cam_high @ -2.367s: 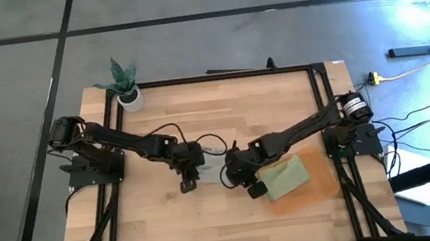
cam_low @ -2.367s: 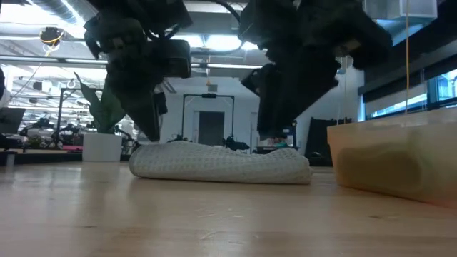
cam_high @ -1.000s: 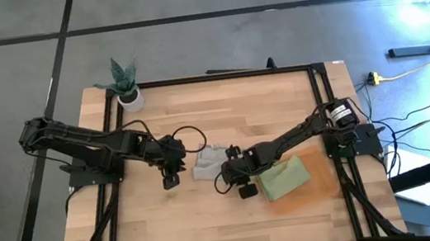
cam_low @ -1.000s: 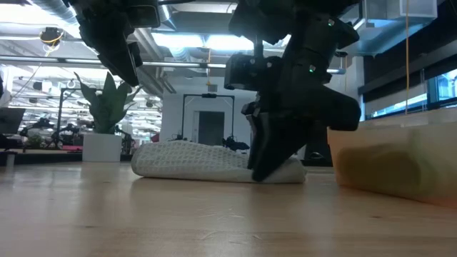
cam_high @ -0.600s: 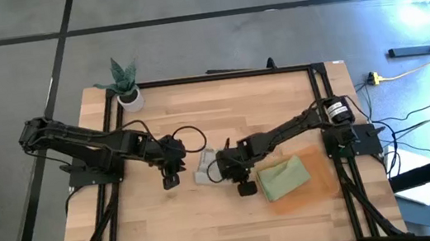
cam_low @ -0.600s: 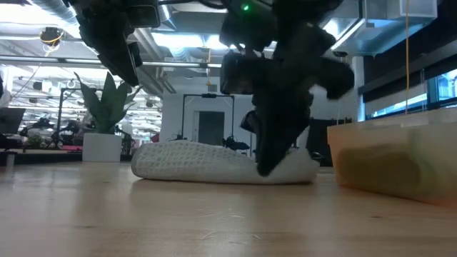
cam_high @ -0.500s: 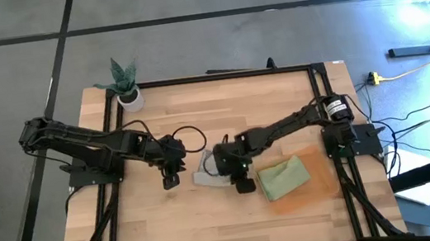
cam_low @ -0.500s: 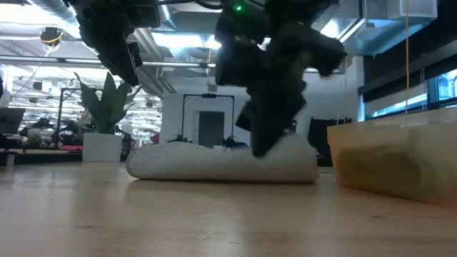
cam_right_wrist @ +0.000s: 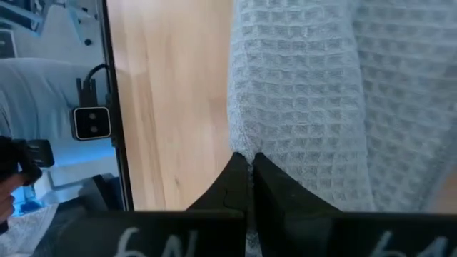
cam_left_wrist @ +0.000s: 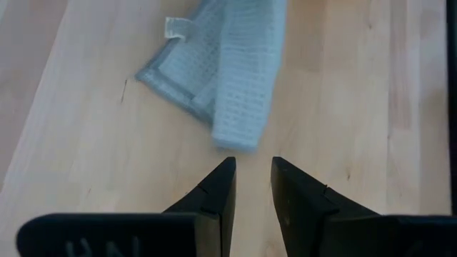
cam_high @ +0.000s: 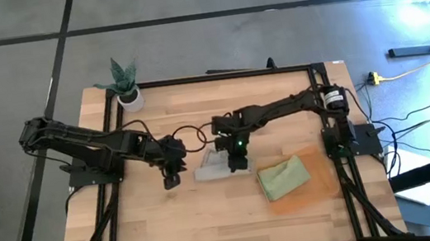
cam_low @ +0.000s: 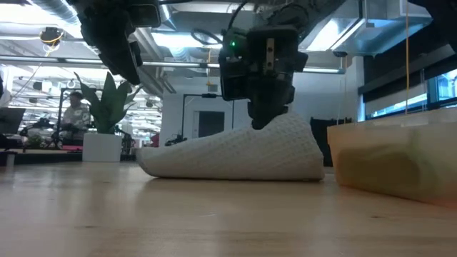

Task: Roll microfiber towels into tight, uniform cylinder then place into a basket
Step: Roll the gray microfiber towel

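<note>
We counted two towels on the table. The grey towel [cam_high: 215, 168] was the one in play: the right gripper [cam_high: 237, 162] had its fingers [cam_right_wrist: 239, 178] pinched together on one end of it, and in the low view that end was lifted off the wood, while the far end trailed down from the gripper and lay on the table [cam_high: 222, 111]. From the right wrist we saw the waffle weave bunched directly ahead of the two fingertips, clamped between them.

The second towel, the green towel [cam_high: 283, 178], lay as a folded bundle in the one basket [cam_high: 317, 185], just beside the right gripper on the side away from the left arm. In the low view the basket's pale orange wall [cam_low: 393, 160] stood close to the raised end of the grey towel; we could not tell whether they touched.

The left gripper [cam_high: 170, 174] hung just off the towel's trailing end, not touching it. Its two fingers [cam_left_wrist: 216, 193] stood a little apart with nothing between them, and the loose end of the grey towel, with its small tag, lay on the wood just ahead of the fingertips.

We saw one potted plant [cam_high: 125, 84] at the far corner of the table, well apart from both grippers.
</note>
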